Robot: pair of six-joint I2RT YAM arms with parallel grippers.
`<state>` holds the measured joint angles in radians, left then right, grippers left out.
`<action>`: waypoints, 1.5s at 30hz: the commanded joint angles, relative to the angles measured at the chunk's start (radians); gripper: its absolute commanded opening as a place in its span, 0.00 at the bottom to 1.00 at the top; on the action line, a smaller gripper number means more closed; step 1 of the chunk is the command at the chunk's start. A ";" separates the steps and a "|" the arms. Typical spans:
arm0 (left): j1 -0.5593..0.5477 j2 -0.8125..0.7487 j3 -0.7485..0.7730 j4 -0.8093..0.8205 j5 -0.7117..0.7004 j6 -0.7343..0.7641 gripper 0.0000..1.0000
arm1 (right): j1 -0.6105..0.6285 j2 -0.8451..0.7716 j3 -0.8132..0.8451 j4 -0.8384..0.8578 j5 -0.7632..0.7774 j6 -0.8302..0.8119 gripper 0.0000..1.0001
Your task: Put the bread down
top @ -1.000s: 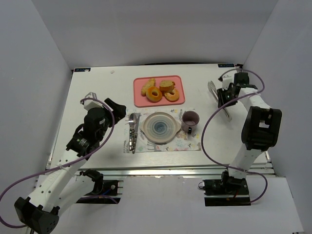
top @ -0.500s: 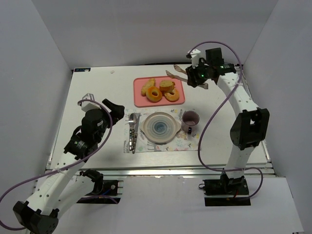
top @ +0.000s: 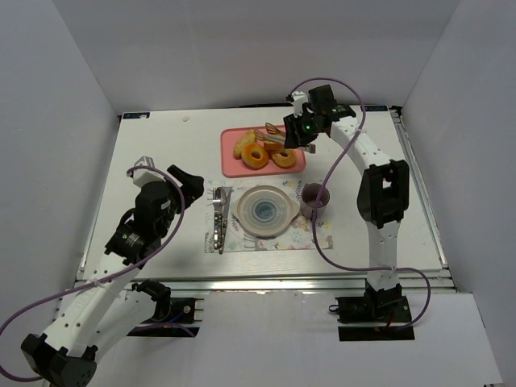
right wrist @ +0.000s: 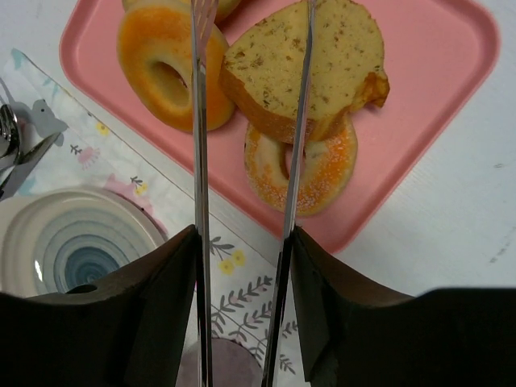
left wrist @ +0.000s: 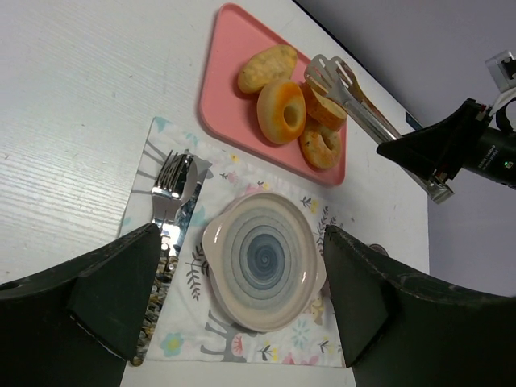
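I'm watching the left gripper (left wrist: 242, 234) hanging wide open just left of the placemat (left wrist: 234, 173), touching nothing. Farther out, the right gripper (right wrist: 242, 234) is clamping the tongs (right wrist: 198, 121). Their blades are standing apart over the brown slice (right wrist: 314, 64), but I can't tell if they're touching it. The bread (left wrist: 268, 68) is lying on the pink tray, visible in the right wrist view.

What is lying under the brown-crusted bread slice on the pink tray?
A sugar-dusted donut pokes out beneath the slice, resting on the tray. Its upper part is covered by the slice and cannot be seen.
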<state>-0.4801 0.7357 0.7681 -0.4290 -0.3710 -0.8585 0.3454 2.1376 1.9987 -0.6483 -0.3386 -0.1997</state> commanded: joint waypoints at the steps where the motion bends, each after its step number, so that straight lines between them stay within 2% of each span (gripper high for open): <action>1: -0.002 0.004 0.043 -0.027 -0.022 -0.011 0.91 | -0.002 0.028 0.081 0.059 -0.057 0.117 0.52; 10: -0.002 0.059 0.069 -0.028 -0.025 -0.016 0.91 | 0.010 0.096 0.117 0.102 -0.120 0.287 0.53; 14: -0.002 0.086 0.077 -0.022 -0.017 -0.017 0.91 | 0.018 0.100 0.101 0.111 -0.062 0.365 0.53; 19: -0.002 0.111 0.088 -0.024 -0.009 -0.010 0.91 | 0.027 0.113 0.106 0.116 -0.054 0.398 0.54; 28: -0.002 0.116 0.091 -0.036 -0.012 -0.013 0.91 | 0.060 0.146 0.123 0.118 0.050 0.485 0.54; 45: -0.002 0.134 0.089 -0.039 -0.017 -0.020 0.91 | 0.081 0.142 0.124 0.127 -0.050 0.595 0.54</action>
<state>-0.4801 0.8719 0.8299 -0.4675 -0.3817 -0.8734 0.4202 2.3123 2.0907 -0.5522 -0.3435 0.3557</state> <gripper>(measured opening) 0.908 0.541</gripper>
